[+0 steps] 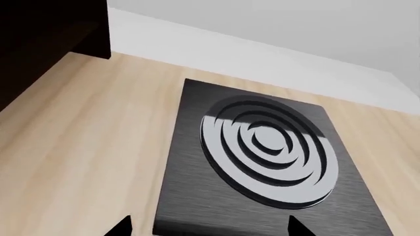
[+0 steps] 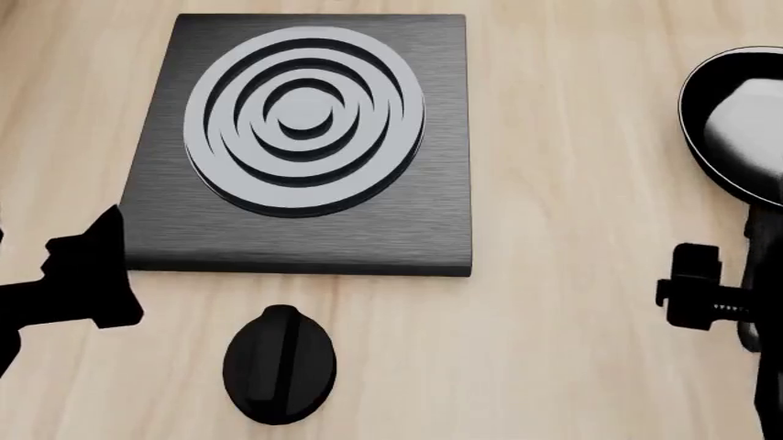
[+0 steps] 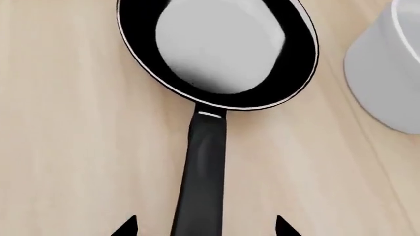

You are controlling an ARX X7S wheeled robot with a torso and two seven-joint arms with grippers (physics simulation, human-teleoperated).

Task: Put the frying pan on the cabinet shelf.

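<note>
The table is seen from almost straight above in the head view, at moderate range. The hob plate is looked at obliquely and closely from the left wrist view, facing the back wall; this plate is shared with the head view. The frying pan is viewed closely from the right wrist, and its edge is shared with the head view.

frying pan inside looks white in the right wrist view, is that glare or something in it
Right wrist view: a soft-edged white reflection on the small black frying pan's glossy inside, likely of the white cylindrical pot beside it. Head view: the same pale patch shows in the pan.
</note>
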